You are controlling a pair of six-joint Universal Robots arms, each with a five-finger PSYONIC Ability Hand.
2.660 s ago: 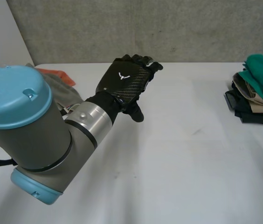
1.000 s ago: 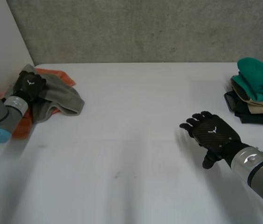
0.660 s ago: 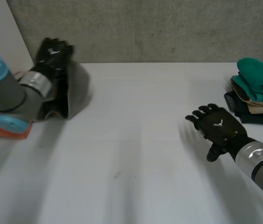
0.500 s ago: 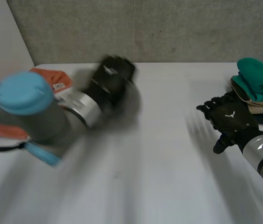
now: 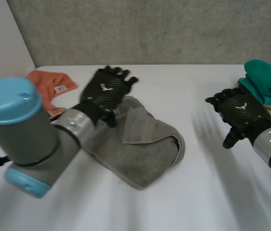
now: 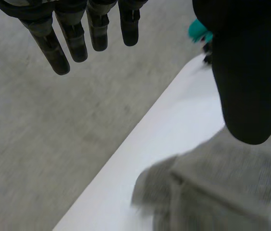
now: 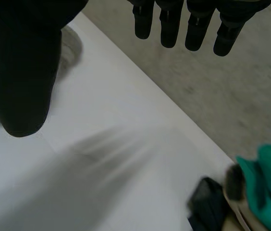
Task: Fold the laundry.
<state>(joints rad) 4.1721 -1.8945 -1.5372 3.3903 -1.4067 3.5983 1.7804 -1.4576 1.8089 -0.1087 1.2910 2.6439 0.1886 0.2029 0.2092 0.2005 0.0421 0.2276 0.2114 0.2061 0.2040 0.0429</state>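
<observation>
Lying rumpled on the table (image 5: 198,202), the grey towel (image 5: 140,154) runs slantwise away from the left hand (image 5: 105,89), whose straight, empty fingers are at its far edge. The right hand (image 5: 239,113), likewise spread and empty, hangs well apart, beside the folded stack (image 5: 267,84). The left arm hides the towel's left end.

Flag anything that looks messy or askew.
The grey towel lies rumpled at a slant on the table, one flap flopped over. The orange cloth sits bunched near its far left corner. Nothing looks damaged.
</observation>
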